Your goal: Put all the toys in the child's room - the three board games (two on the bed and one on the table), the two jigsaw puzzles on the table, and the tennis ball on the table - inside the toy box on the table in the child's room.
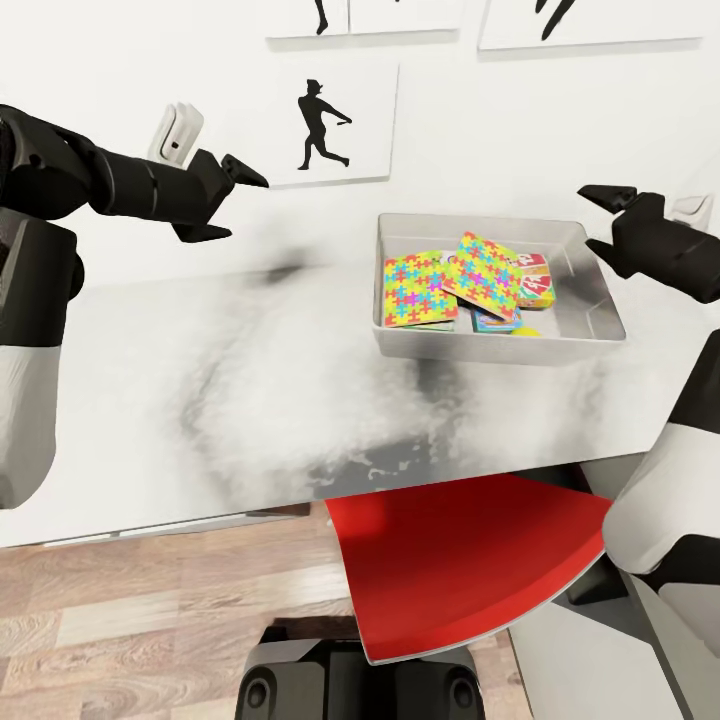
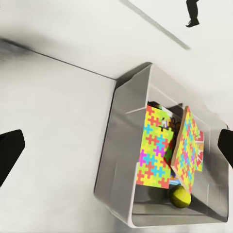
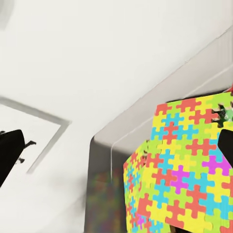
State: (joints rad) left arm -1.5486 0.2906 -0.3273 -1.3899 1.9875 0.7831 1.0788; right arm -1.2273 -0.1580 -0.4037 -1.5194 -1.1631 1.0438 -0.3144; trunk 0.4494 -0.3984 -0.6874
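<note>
Left gripper (image 1: 228, 200) hangs over the bare table (image 1: 200, 400), jaws apart, holding nothing. Further right sits the toy box (image 1: 600, 325), packed: two jigsaw puzzles (image 1: 418, 290), one flat, one propped at a slant on the board games (image 1: 535, 280), with the tennis ball (image 2: 180, 196) wedged low against a wall. Right gripper (image 1: 615, 215) hovers just beside the box's far corner, also spread and empty. Risk, as I judge it: a swing of that arm clips the rim, shoves the box, and tips the slanted puzzle out.
</note>
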